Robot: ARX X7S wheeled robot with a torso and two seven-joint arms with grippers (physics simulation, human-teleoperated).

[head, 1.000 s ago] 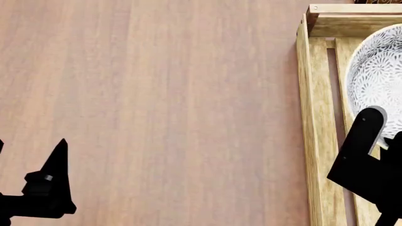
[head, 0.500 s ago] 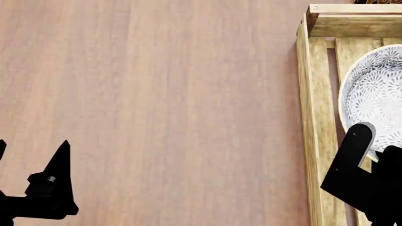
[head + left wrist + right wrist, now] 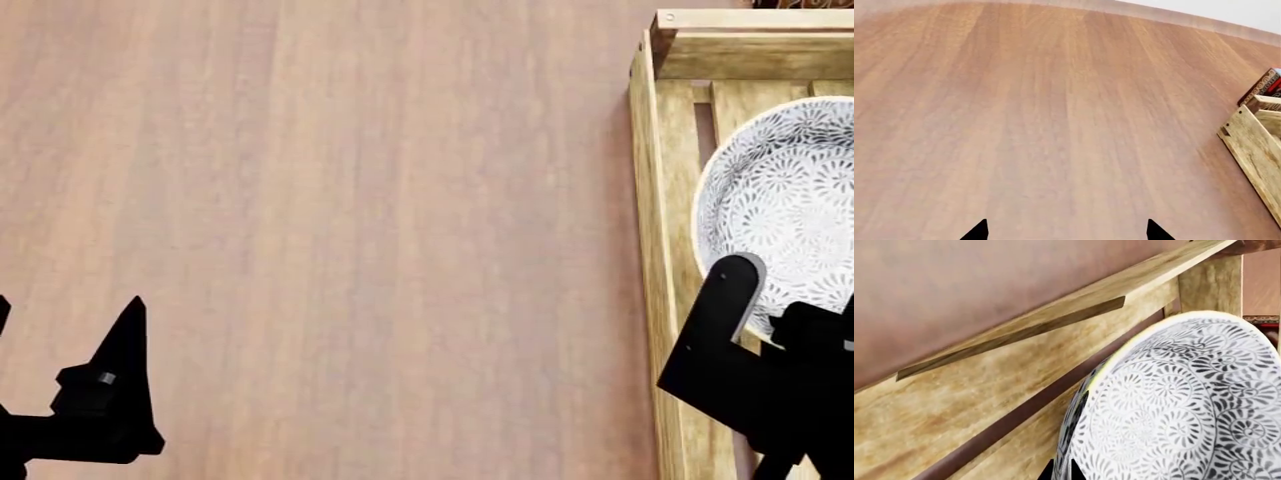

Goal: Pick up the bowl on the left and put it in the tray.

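The bowl (image 3: 787, 225) sits tilted over the crate (image 3: 663, 200), cut off by the head view's edge; the right gripper (image 3: 767, 325) pinches its rim. The right wrist view shows the floral pattern close. The left gripper (image 3: 1064, 231), fingertips spread, hovers over bare table (image 3: 1021, 125).

— What do we see around the scene?
— We see a wooden tabletop (image 3: 334, 200) of reddish-brown colour, its grain running in long straight boards away from us
— And past it?
— In the left wrist view we see the table's far edge, with a plain pale wall (image 3: 1227, 10) behind it; the light falls soft and even
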